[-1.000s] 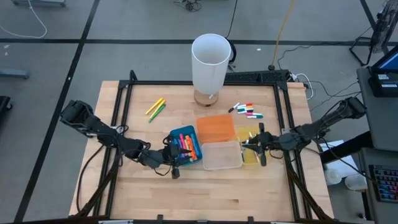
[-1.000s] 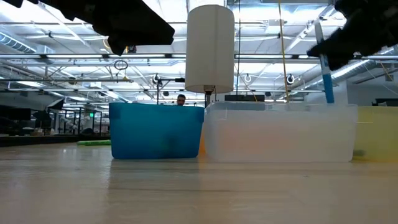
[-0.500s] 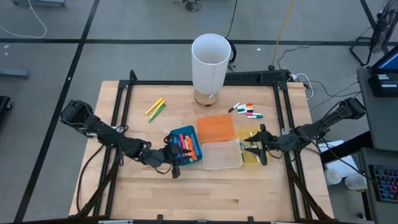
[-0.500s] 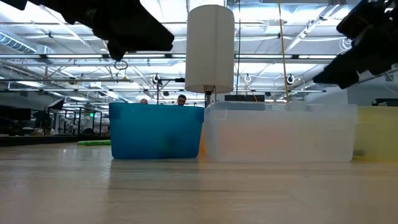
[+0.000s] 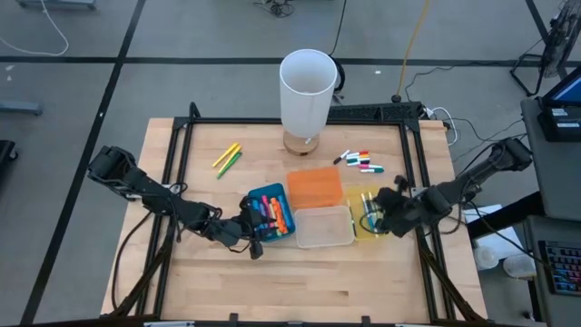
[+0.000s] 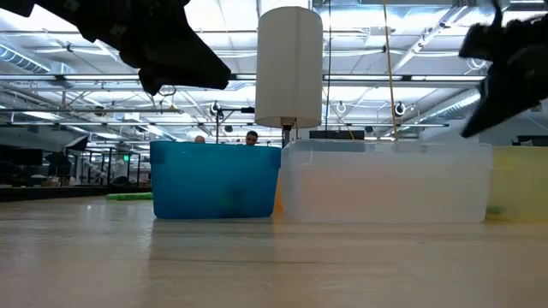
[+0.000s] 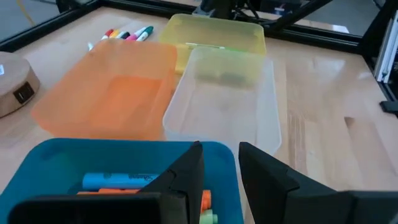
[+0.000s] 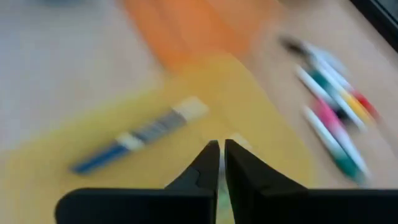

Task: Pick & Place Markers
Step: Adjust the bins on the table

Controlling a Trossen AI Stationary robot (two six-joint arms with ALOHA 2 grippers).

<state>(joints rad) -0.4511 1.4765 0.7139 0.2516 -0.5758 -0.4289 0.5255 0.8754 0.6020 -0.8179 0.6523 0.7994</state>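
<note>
Wooden bench (image 5: 227, 282): right gripper (image 8: 221, 149), fingers together over yellow bin (image 5: 361, 195), best lifted clear toward white markers (image 5: 361, 162) just beyond; left gripper (image 7: 219, 163) partly apart, empty, over blue bin (image 5: 272, 193).

Your high cam looks straight down on the whole table (image 5: 227, 282), bins mid-frame. The low one sits at tabletop height, close in front of the blue bin (image 6: 214, 180) and clear bin (image 6: 385, 181). Both wrist cams hover close; each shares the yellow bin (image 7: 211, 34).
</note>
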